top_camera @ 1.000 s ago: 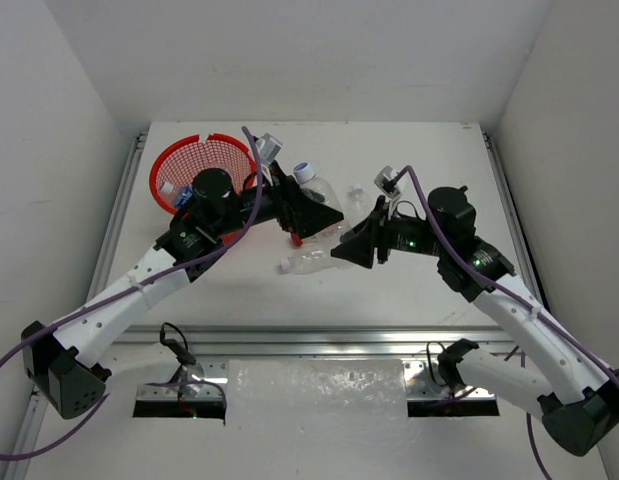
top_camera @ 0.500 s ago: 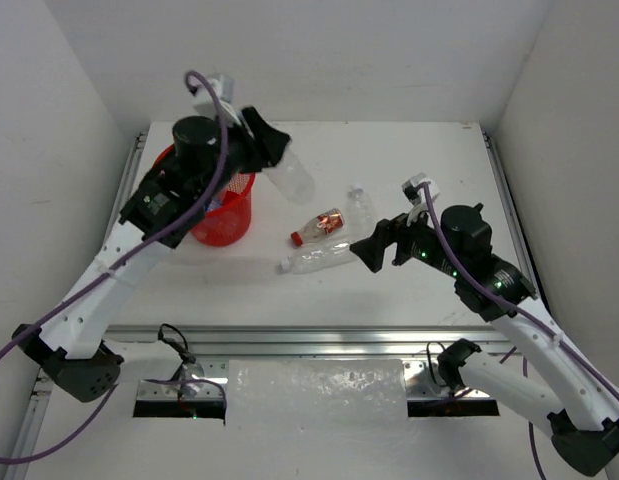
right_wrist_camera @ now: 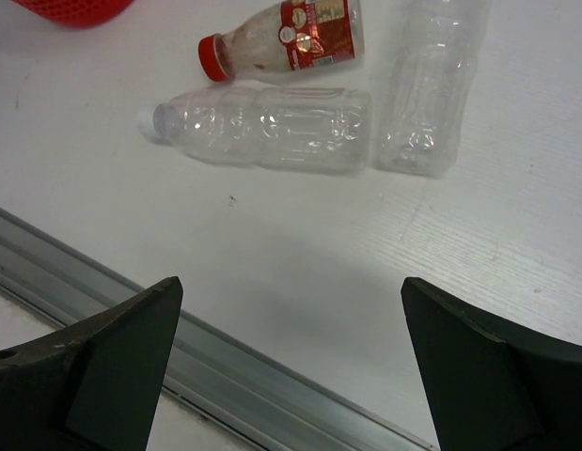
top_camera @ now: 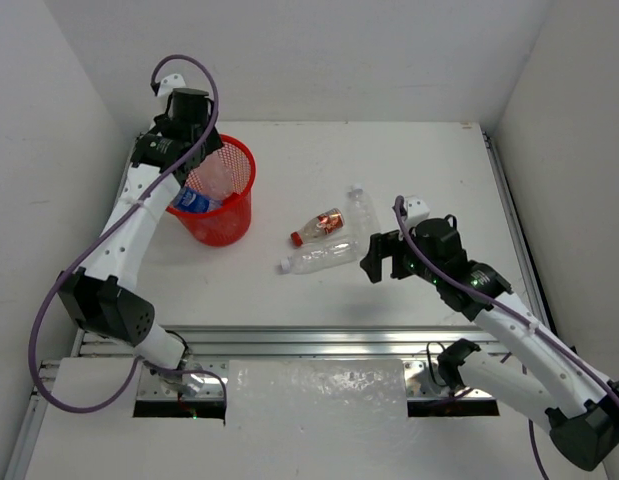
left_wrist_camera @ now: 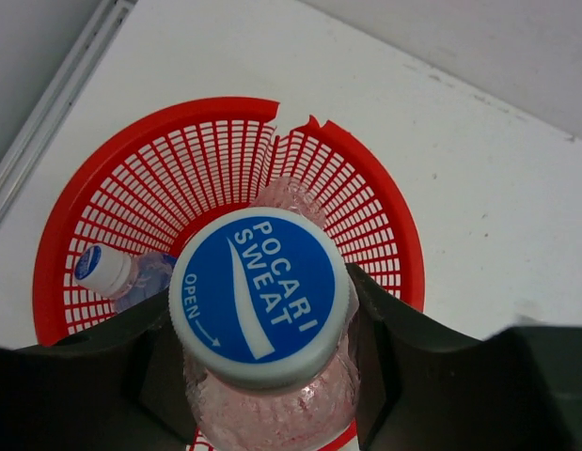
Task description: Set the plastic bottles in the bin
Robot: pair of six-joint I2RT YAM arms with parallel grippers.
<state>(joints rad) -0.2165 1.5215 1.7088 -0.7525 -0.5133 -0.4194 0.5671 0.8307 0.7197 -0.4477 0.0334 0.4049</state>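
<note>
Hovering over the round red mesh bin [left_wrist_camera: 206,160], left gripper [left_wrist_camera: 262,376] clamps a blue-capped clear bottle [left_wrist_camera: 260,291] for dropping; right gripper [right_wrist_camera: 291,376] gapes.

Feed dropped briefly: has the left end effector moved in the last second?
Yes: leftward. The left end effector, shut on a bottle, was right of the bin; now it hangs over it.
</note>
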